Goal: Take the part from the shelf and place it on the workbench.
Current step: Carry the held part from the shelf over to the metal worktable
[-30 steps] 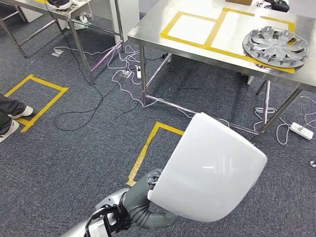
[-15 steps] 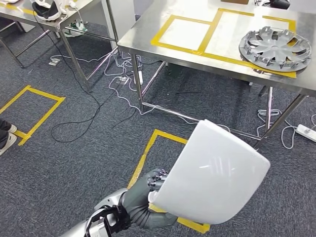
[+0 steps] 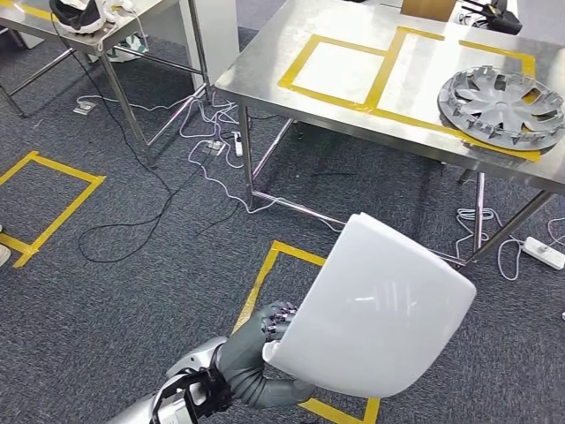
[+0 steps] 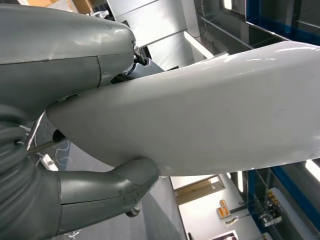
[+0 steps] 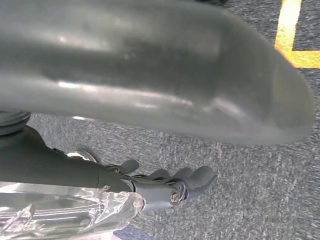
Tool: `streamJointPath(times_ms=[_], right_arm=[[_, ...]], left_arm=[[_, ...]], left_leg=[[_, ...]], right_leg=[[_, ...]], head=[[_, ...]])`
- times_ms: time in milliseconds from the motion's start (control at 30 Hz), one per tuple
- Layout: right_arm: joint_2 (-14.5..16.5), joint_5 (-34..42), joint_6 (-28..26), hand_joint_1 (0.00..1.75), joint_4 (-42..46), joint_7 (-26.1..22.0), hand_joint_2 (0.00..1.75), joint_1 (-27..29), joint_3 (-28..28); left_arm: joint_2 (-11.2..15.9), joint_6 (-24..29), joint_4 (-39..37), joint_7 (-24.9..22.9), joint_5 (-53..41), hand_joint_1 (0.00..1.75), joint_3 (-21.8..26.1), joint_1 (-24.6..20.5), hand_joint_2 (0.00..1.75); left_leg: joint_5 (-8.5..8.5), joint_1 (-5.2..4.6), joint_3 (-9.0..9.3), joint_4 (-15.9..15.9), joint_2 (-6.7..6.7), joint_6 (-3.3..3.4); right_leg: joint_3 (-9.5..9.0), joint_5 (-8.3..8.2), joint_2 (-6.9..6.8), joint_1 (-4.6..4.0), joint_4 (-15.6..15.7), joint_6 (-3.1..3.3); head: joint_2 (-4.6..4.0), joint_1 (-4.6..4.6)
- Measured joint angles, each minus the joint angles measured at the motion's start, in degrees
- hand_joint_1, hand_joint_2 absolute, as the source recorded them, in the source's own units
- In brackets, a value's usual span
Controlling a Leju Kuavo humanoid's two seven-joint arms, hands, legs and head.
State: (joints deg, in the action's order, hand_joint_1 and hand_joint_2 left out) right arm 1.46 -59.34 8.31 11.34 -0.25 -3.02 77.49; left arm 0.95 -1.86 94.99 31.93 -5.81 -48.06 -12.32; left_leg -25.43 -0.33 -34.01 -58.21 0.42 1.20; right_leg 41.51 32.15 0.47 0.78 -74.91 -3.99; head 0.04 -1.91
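Whole view swung since a second ago; left hand (image 3: 256, 358) still gripping white part (image 3: 380, 309) low over carpet, near side of workbench (image 3: 320, 88); right hand (image 5: 177, 185) loosely curled, holding nothing; no readable writing

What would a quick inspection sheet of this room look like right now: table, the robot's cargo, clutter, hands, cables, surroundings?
Surface: steel workbench marked with yellow tape squares, ahead of the robot.
Job's things: white curved panel, off the bench, carried above the carpet.
Clutter: silver hubcap lying on the bench's right side.
Hands: left hand grips the panel's edge, thumb under it; right hand hangs over the carpet holding nothing, fingers curled.
Cables: white and black leads tangled on the floor under the benches; power strip at right.
Surroundings: grey carpet with yellow tape outlines; second steel table at left.
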Motion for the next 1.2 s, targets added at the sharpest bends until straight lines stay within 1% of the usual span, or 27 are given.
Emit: streamJointPath(times_ms=[33, 67, 100, 133, 167, 200, 267, 333, 367, 433, 467, 500, 533, 600, 633, 700, 767, 800, 867, 933, 967, 1000, 1033, 1100, 1133, 1167, 1200], right_arm=[[-0.01, 0.00, 0.00, 0.00, 0.00, -0.02, 0.00, 0.03, 0.00], [-0.01, 0.01, 0.00, 0.00, 0.00, -0.05, 0.00, 0.02, 0.00], [-0.01, 0.01, 0.00, 0.00, 0.00, -0.11, 0.00, -0.04, -0.01], [-0.01, 0.01, -0.01, 0.00, 0.00, -0.17, 0.00, -0.17, -0.02], [0.00, 0.03, -0.02, 0.00, 0.00, -0.24, 0.00, -0.30, -0.03], [0.01, 0.04, -0.04, 0.00, 0.00, -0.27, 0.00, -0.40, -0.03], [0.01, 0.06, -0.07, 0.00, 0.00, -0.33, 0.00, -0.47, -0.02], [-0.01, 0.06, -0.08, 0.00, 0.00, -0.40, 0.00, -0.52, 0.01], [-0.01, 0.06, -0.09, 0.00, 0.00, -0.43, 0.00, -0.55, 0.01], [-0.02, 0.05, -0.09, 0.00, 0.00, -0.45, 0.00, -0.65, 0.01], [-0.02, 0.04, -0.09, 0.00, 0.00, -0.45, 0.00, -0.64, 0.01], [-0.02, 0.04, -0.09, 0.00, 0.00, -0.45, 0.00, -0.62, 0.01], [-0.01, 0.04, -0.08, 0.00, 0.00, -0.46, 0.00, -0.61, 0.01], [-0.01, 0.03, -0.04, 0.00, 0.00, -0.52, 0.00, -0.67, 0.01], [-0.01, 0.02, -0.01, 0.00, 0.00, -0.58, 0.00, -0.72, 0.01], [-0.01, 0.01, 0.05, 0.00, 0.00, -0.74, 0.00, -0.65, 0.01], [0.01, 0.02, 0.09, 0.00, 0.00, -0.90, 0.00, -0.37, 0.01], [0.02, 0.04, 0.09, 0.00, 0.00, -0.96, 0.00, -0.28, 0.01], [0.04, 0.18, 0.08, 0.00, 0.00, -1.04, 0.00, -0.39, 0.01], [0.08, 0.38, 0.08, 0.00, 0.00, -1.08, 0.00, -0.55, 0.01], [0.11, 0.47, 0.09, 0.00, 0.00, -1.08, 0.00, -0.51, 0.01], [0.14, 0.52, 0.09, 0.00, 0.00, -1.08, 0.00, -0.43, 0.01], [0.14, 0.55, 0.09, 0.00, 0.00, -1.08, 0.00, -0.35, 0.01], [0.14, 0.56, 0.09, 0.00, -0.01, -1.09, 0.00, -0.31, 0.01], [0.15, 0.56, 0.09, 0.00, -0.01, -1.10, 0.00, -0.32, 0.01], [0.15, 0.56, 0.09, 0.00, -0.02, -1.10, 0.00, -0.33, 0.01], [0.16, 0.56, 0.09, 0.00, -0.02, -1.10, 0.00, -0.34, 0.01]], left_arm=[[0.01, 0.00, 0.00, 0.00, 0.00, 1.75, 0.00, 0.01, 1.75], [0.01, 0.00, 0.00, 0.00, 0.00, 1.75, 0.00, 0.01, 1.75], [0.02, 0.01, 0.01, 0.00, -0.02, 1.75, 0.00, 0.01, 1.75], [0.03, 0.02, 0.02, 0.00, -0.09, 1.75, 0.01, 0.01, 1.75], [0.06, 0.04, 0.03, 0.00, -0.19, 1.75, 0.01, 0.01, 1.75], [0.08, 0.07, 0.05, 0.00, -0.28, 1.75, 0.02, 0.01, 1.75], [0.08, 0.09, 0.16, 0.00, -0.40, 1.75, 0.02, -0.01, 1.75], [0.10, 0.15, 0.34, 0.00, -0.53, 1.75, 0.02, -0.09, 1.75], [0.15, 0.20, 0.39, 0.00, -0.65, 1.75, 0.02, -0.10, 1.75], [0.32, 0.27, 0.42, 0.00, -0.85, 1.75, 0.02, -0.06, 1.75], [0.41, 0.29, 0.42, 0.00, -0.91, 1.75, 0.02, -0.02, 1.75], [0.48, 0.30, 0.42, 0.00, -0.93, 1.75, 0.02, -0.01, 1.75], [0.52, 0.31, 0.42, 0.00, -0.95, 1.75, 0.02, -0.02, 1.75], [0.57, 0.33, 0.42, 0.00, -0.97, 1.75, 0.02, -0.03, 1.75], [0.59, 0.33, 0.42, 0.00, -0.98, 1.75, 0.02, -0.05, 1.75], [0.62, 0.35, 0.43, 0.00, -1.01, 1.75, 0.02, -0.11, 1.75], [0.58, 0.37, 0.44, 0.00, -1.03, 1.75, 0.02, -0.20, 1.75], [0.54, 0.37, 0.45, 0.00, -1.04, 1.75, 0.02, -0.27, 1.75], [0.48, 0.37, 0.46, 0.00, -1.07, 1.75, 0.02, -0.38, 1.75], [0.51, 0.37, 0.46, -0.01, -1.18, 1.75, 0.01, -0.40, 1.75], [0.54, 0.37, 0.46, -0.02, -1.27, 1.75, -0.01, -0.39, 1.75], [0.55, 0.37, 0.46, -0.02, -1.34, 1.75, -0.02, -0.39, 1.75], [0.55, 0.37, 0.46, -0.02, -1.38, 1.75, -0.02, -0.39, 1.75], [0.55, 0.37, 0.46, -0.02, -1.43, 1.75, -0.02, -0.40, 1.75], [0.55, 0.37, 0.46, -0.02, -1.45, 1.75, -0.02, -0.41, 1.75], [0.56, 0.37, 0.46, -0.02, -1.47, 1.75, -0.02, -0.41, 1.75], [0.56, 0.37, 0.46, -0.02, -1.49, 1.75, -0.02, -0.42, 1.75]], left_leg=[[-0.50, -0.01, 0.72, 0.00, 0.10, -0.07], [-1.08, -0.03, 1.50, 0.01, 0.26, -0.22], [-1.64, -0.20, 2.16, -0.06, 0.41, -0.46], [-2.06, -0.38, 2.59, -0.08, 0.57, -0.70], [-2.38, -0.56, 2.82, -0.05, 0.79, -0.97], [-2.56, -0.71, 2.92, 0.03, 1.07, -1.22], [-3.11, -0.70, 3.17, 0.13, 1.62, -1.81], [-4.97, -0.61, 2.18, -2.59, 1.20, -2.49], [-6.48, -0.51, 0.61, -5.72, 0.77, -2.76], [-9.17, -0.31, -4.06, -13.43, 0.37, -3.08], [-9.29, -0.23, -5.83, -15.75, 0.34, -3.15], [-8.13, -0.17, -6.61, -16.01, 0.30, -3.16], [-5.87, -0.10, -6.15, -13.93, 0.17, -3.10], [-0.82, 0.11, -3.38, -6.45, -1.14, -2.95], [0.50, 0.22, -2.12, -3.26, -1.90, -2.80], [0.77, 0.25, -1.15, -0.51, -2.79, -2.32], [0.62, 0.34, -0.88, -0.09, -2.38, -1.59], [0.57, 0.45, -0.64, 0.03, -2.10, -1.18], [0.31, 0.61, -0.07, 0.18, -1.37, -0.50], [-0.16, 0.50, 0.36, 0.17, -0.61, -0.15], [-0.42, 0.45, 0.61, 0.17, -0.27, -0.12], [-0.70, 0.42, 0.95, 0.16, 0.03, -0.16], [-0.99, 0.42, 1.35, 0.16, 0.30, -0.23], [-1.72, 0.37, 2.36, 0.16, 0.88, -0.56], [-2.00, 0.33, 2.72, 0.17, 1.09, -0.72], [-2.21, 0.28, 2.96, 0.17, 1.24, -0.87], [-2.28, 0.22, 3.02, 0.17, 1.29, -0.95]], right_leg=[[-0.64, -2.56, -0.16, -0.03, 2.74, 0.13], [-1.99, -5.50, -0.86, -0.11, 6.86, 0.31], [-3.45, -7.58, -1.76, -0.33, 10.60, 0.49], [-4.54, -8.75, -2.52, -0.51, 13.31, 0.75], [-5.11, -9.08, -3.04, -0.68, 14.82, 1.02], [-5.22, -8.71, -2.91, -0.82, 15.04, 1.29], [-5.32, -8.48, -1.98, -0.62, 15.34, 1.89], [-5.79, -8.30, -1.15, -0.27, 15.64, 2.43], [-5.97, -8.18, -0.77, -0.16, 15.70, 2.65], [-6.18, -7.90, 0.07, -0.07, 15.71, 2.91], [-6.32, -7.76, 0.53, -0.06, 15.70, 2.93], [-6.53, -7.61, 1.01, -0.03, 15.70, 2.89], [-6.84, -7.43, 1.52, 0.01, 15.69, 2.77], [-7.35, -7.01, 2.49, 0.02, 15.61, 2.37], [-7.37, -6.81, 2.94, -0.01, 15.53, 2.09], [-7.19, -6.63, 3.57, -0.02, 15.60, 1.42], [-7.15, -6.54, 3.78, 0.11, 15.87, 0.73], [-7.00, -6.16, 3.29, 0.06, 15.36, 0.42], [-4.95, -3.75, 1.61, -0.06, 10.74, -0.05], [-0.77, -0.52, 0.41, -0.07, 2.84, -0.35], [0.81, 0.06, 0.23, -0.07, 0.19, -0.41], [1.38, -0.54, 0.12, -0.08, -0.39, -0.42], [0.88, -2.08, 0.01, -0.09, 1.08, -0.38], [-2.72, -6.49, -1.09, -0.13, 8.89, -0.24], [-4.26, -7.88, -1.81, -0.16, 12.12, -0.19], [-5.37, -8.73, -2.49, -0.19, 14.43, -0.16], [-5.67, -8.72, -2.89, -0.24, 15.03, -0.16]], head=[[0.00, 0.00], [0.00, -0.02], [-0.01, -0.02], [-0.01, -0.02], [-0.01, 0.06], [-0.01, 0.17], [0.00, 0.37], [0.01, 0.56], [0.01, 0.68], [0.00, 0.78], [0.00, 0.80], [0.00, 0.78], [0.00, 0.78], [0.00, 0.83], [0.00, 0.84], [0.00, 0.86], [0.00, 0.85], [0.00, 0.71], [0.00, 0.33], [0.00, 0.07], [0.00, 0.07], [0.00, 0.03], [0.00, 0.04], [0.00, 0.02], [0.00, 0.02], [0.00, 0.01], [0.00, 0.01]])
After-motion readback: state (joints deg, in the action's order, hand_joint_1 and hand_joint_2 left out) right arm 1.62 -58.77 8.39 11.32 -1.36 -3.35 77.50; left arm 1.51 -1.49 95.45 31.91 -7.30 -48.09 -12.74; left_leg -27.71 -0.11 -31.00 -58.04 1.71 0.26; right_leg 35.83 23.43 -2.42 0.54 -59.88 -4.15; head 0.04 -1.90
